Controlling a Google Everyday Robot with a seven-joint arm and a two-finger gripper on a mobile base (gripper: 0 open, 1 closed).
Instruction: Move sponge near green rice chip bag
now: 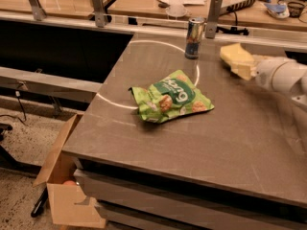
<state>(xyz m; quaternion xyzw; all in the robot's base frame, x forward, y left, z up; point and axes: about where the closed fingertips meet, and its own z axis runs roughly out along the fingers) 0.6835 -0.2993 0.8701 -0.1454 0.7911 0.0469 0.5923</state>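
Adjoining the soft, rounded sponge [234,54] — grip unclear — the hand [242,71] sits apart from the crinkled green rice chip bag [172,97].

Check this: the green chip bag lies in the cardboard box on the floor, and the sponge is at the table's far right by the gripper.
One thing is wrong. The camera view shows the green rice chip bag lying on the table, not in the cardboard box. The sponge is at the far right by the gripper.
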